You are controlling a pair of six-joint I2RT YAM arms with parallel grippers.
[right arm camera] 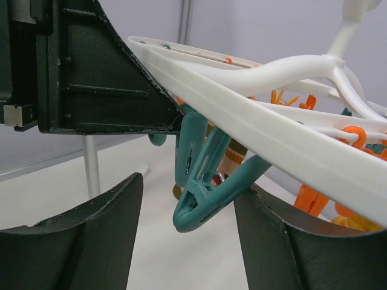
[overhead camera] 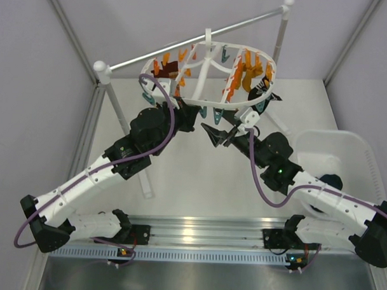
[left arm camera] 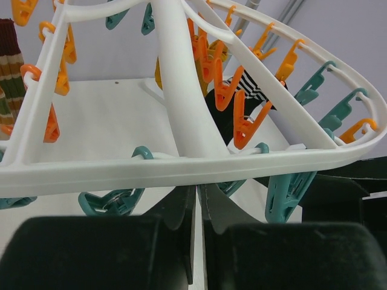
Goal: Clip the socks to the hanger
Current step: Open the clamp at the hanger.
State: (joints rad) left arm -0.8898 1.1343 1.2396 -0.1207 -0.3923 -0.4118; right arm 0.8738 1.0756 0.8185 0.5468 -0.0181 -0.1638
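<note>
- Right gripper (right arm camera: 187,235) wide, empty, fingers flanking a teal clip (right arm camera: 202,193) on the hanger's (right arm camera: 272,136) near rim.
- Left gripper (left arm camera: 197,205) narrow slit, nothing seen inside, just under that rim.
- Socks (overhead camera: 335,181): maroon-striped, mustard and black-and-white ones hang from hanger.
- Clipping already begun; fetching and clipping remain.

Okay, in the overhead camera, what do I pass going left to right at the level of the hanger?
Left post of the rod stand → maroon-striped sock → hook of the hanger → mustard-orange sock → right post → white tub, which sits lower down.
</note>
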